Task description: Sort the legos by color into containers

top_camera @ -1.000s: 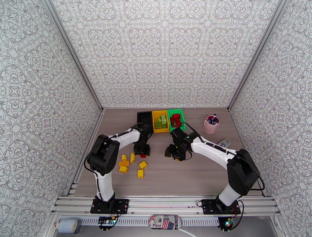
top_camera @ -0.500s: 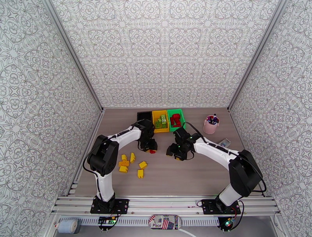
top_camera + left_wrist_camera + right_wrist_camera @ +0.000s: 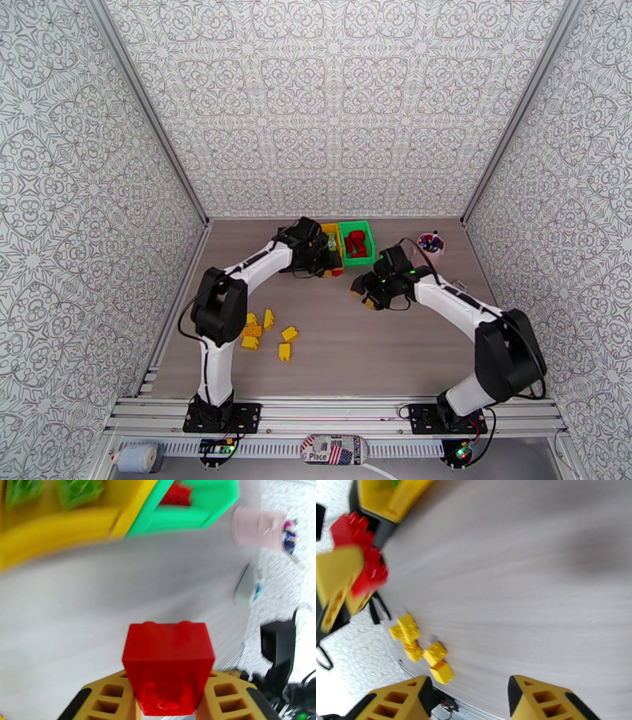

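Left gripper [image 3: 169, 683] clamps a red lego [image 3: 169, 657] over the table [image 3: 79, 610], just short of the yellow bin [image 3: 59, 525] and green bin [image 3: 185, 517]; right gripper [image 3: 468, 695] stands parted and empty nearby. Loose yellow legos [image 3: 265, 331] cluster on the table's near left; red legos [image 3: 357, 243] lie in the green bin.
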You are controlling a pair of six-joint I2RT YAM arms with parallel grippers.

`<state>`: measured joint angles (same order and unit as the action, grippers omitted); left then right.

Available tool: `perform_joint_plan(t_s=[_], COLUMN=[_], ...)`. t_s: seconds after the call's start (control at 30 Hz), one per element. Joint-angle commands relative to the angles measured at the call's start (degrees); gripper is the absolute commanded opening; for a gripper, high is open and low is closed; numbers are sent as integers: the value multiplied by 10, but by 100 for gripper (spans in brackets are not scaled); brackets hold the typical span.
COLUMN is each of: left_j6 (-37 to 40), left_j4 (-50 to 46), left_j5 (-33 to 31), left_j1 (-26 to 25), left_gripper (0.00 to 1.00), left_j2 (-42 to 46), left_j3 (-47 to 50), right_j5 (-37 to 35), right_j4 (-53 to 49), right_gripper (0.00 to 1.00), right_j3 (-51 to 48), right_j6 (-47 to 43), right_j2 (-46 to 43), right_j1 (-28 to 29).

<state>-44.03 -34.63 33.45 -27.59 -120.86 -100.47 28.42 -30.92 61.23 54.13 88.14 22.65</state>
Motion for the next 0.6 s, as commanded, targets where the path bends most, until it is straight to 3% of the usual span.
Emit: perform_joint_plan(t_s=[0.0, 0.3, 0.4, 0.5, 0.57], left_j6=[-33, -68, -100, -121, -132], left_j4=[5, -32, 1, 33, 56], left_j5=[18, 40, 58, 66, 70], left_j1=[-4, 0, 6, 11, 14], left_gripper=[33, 38, 49, 68, 75], left_j2=[-53, -219, -258, -278, -281], left_j3=[-91, -361, -407, -435, -438], right_j5=[8, 15, 17, 21, 21], right_j4=[-37, -50, -51, -57, -65], right_gripper=[56, 56, 57, 57, 57], right_j3=[-2, -34, -35, -27, -16], right_j6=[-26, -36, -38, -45, -53], right_j2=[-26, -59, -58, -49, -37], right_j1=[-19, -67, -76, -84, -88])
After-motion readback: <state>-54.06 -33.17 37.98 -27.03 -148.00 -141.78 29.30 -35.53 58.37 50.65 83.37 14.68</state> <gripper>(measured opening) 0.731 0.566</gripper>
